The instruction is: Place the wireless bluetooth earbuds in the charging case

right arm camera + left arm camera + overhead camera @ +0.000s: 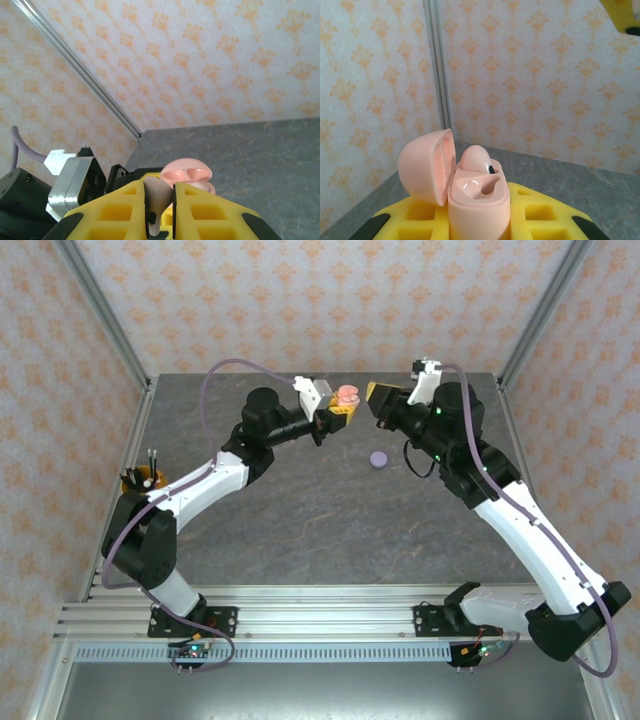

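L arm: I see it stretched over the far bench (300,520), left gripper (338,412) clamped on the open pink charging case (479,200), a pink earbud (476,159) seated inside | R arm: raised opposite, near, right gripper (160,200) pinching a second earbud (156,192) | purple disc (378,459) lies on the bench between them

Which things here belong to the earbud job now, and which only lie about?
For the job:
- pink charging case, open, in the left tool
- seated earbud inside it
- second earbud, pinched in the right tool

Lying about:
- small purple round thing on the table
- orange holder with dark sticks at the left edge
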